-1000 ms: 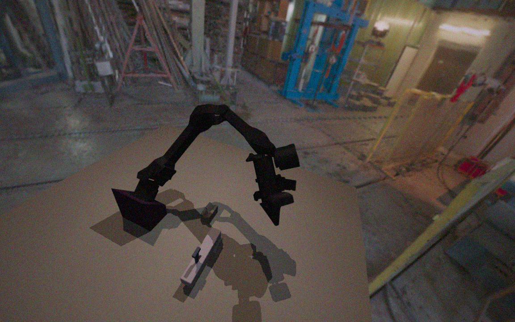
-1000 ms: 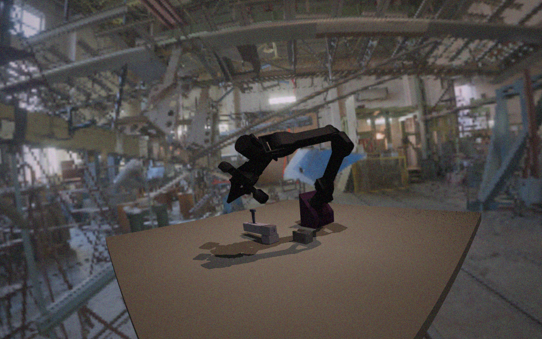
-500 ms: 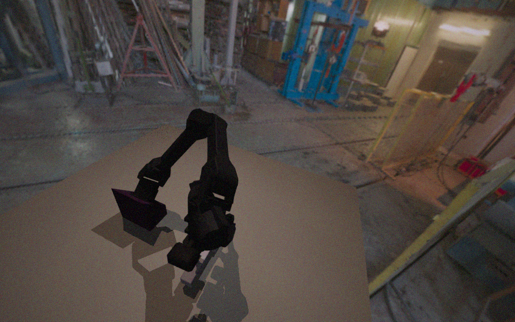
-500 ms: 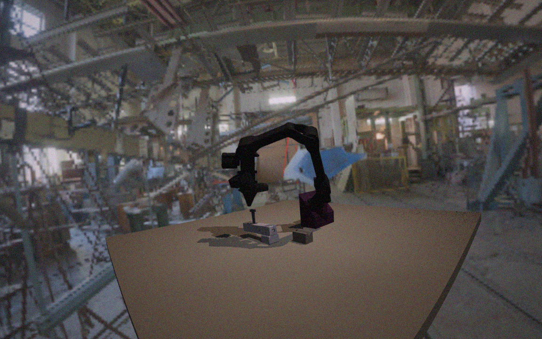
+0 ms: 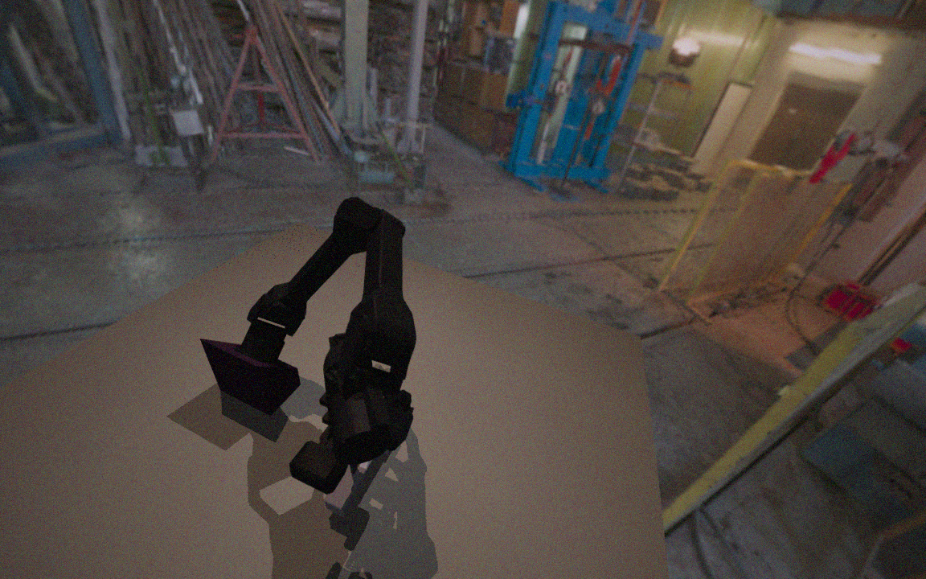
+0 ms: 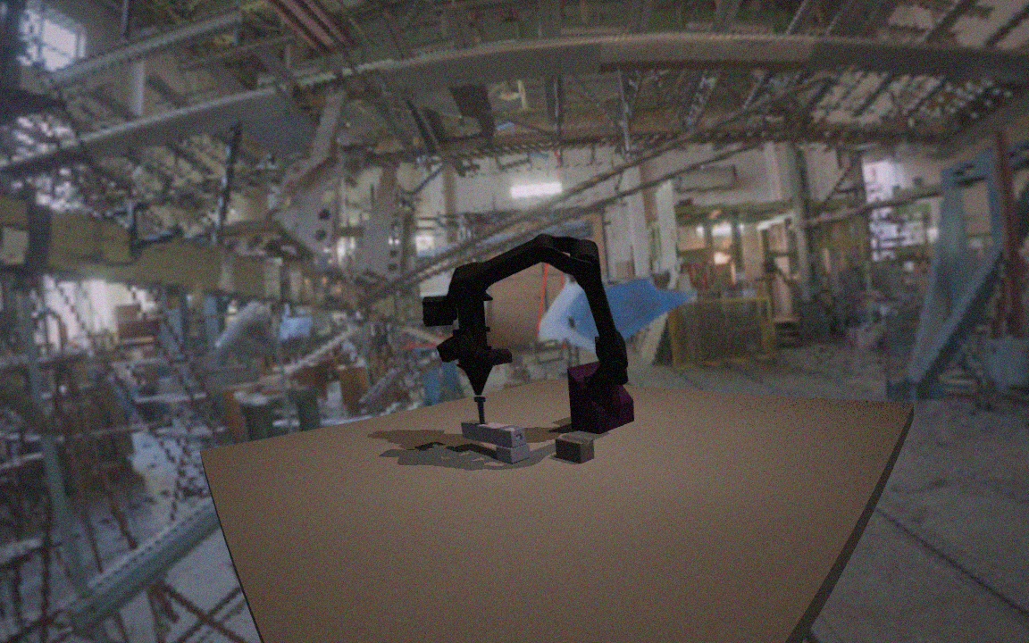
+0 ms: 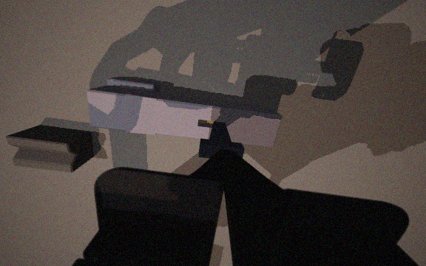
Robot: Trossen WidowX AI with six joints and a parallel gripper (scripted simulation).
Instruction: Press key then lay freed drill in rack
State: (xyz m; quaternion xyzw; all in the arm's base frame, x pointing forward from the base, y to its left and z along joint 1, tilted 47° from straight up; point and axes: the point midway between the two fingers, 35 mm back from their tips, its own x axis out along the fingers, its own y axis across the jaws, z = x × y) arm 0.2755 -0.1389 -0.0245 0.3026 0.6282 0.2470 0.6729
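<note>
A pale mauve bar-shaped holder stands on the table, its long upper bar raised over a foot block at one end. A dark T-shaped drill stands upright in it. A small dark and yellow piece shows on the bar beside the drill's shaft; I cannot tell whether it is the key. The rack, a small grey-brown grooved block, lies apart from the holder. My gripper is shut and empty, pointing down just above the drill's head. In the top view the arm hides the fingertips and rack.
The arm's dark purple base stands on the brown table, behind the rack in the exterior view. The arm arches high over toward the holder. Arm shadows fall across the holder and the table around it.
</note>
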